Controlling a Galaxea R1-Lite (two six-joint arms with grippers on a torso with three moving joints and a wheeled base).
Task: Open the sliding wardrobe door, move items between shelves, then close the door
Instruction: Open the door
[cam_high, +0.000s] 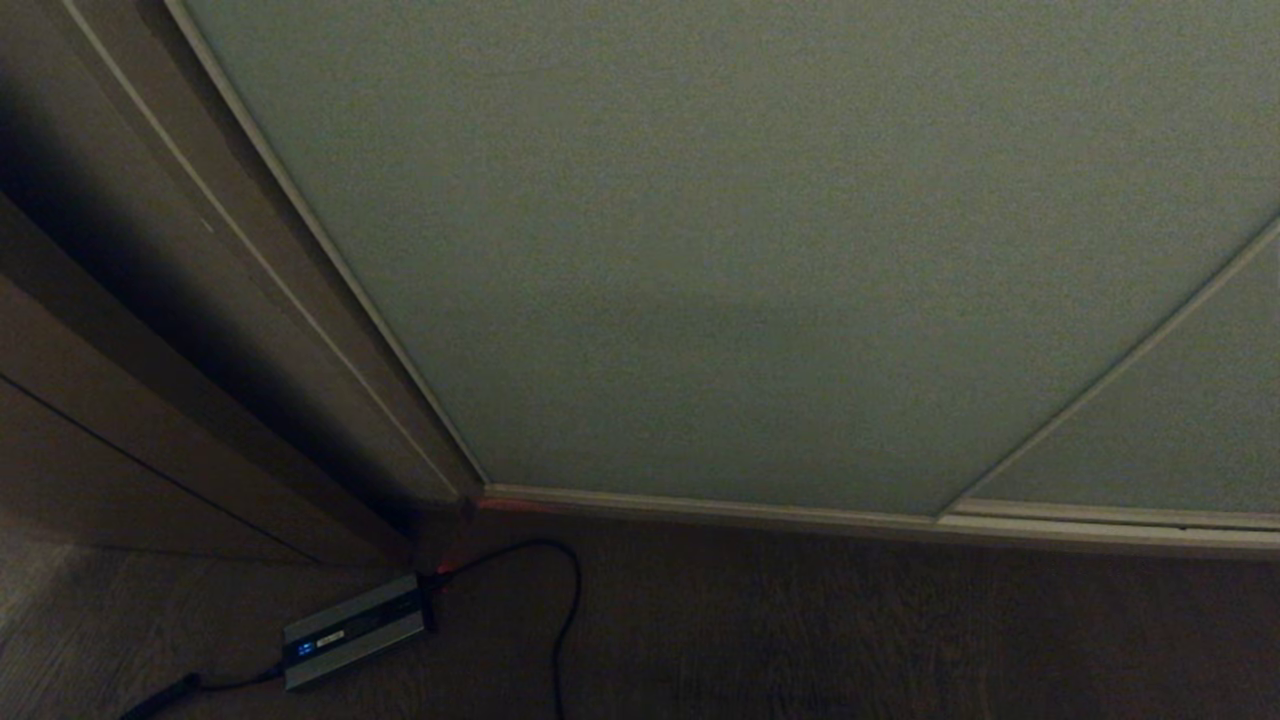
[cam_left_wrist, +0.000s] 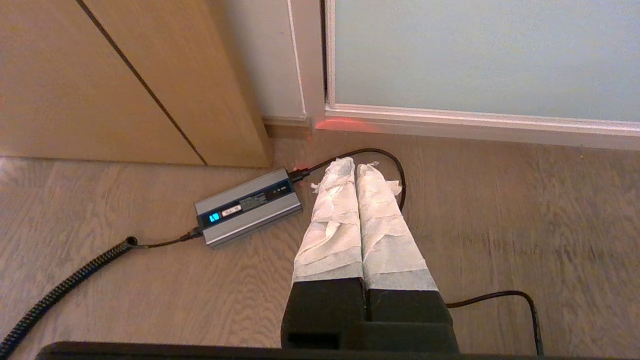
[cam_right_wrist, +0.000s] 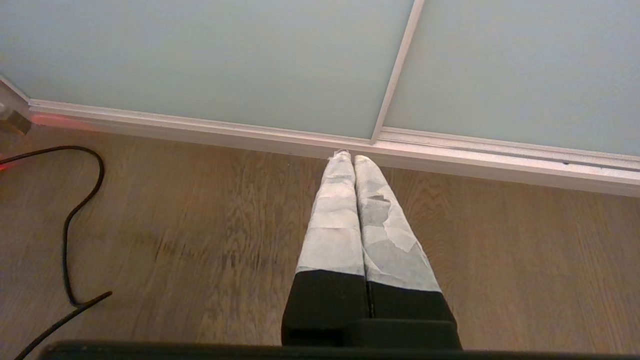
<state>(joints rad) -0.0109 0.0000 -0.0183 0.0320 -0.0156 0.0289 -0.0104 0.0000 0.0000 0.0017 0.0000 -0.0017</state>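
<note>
The sliding wardrobe door (cam_high: 720, 250) is a pale grey-green panel with a thin cream frame; it fills most of the head view and stands closed against the brown side panel (cam_high: 230, 300). It also shows as the wardrobe door (cam_left_wrist: 480, 55) and the wardrobe door (cam_right_wrist: 210, 55). A second panel (cam_high: 1180, 420) overlaps it on the right. My left gripper (cam_left_wrist: 356, 162) hangs shut and empty above the floor, short of the door's bottom corner. My right gripper (cam_right_wrist: 351, 157) is shut and empty too, pointing at the door's lower rail. The items and shelves are hidden behind the door.
A grey charger box (cam_left_wrist: 248, 206) with a blue display lies on the wood floor by the left corner, also seen as the charger box (cam_high: 352, 628). Its black cable (cam_left_wrist: 395, 170) loops past my left fingers. A coiled cord (cam_left_wrist: 65, 287) trails away. Another cable (cam_right_wrist: 75, 215) crosses the floor.
</note>
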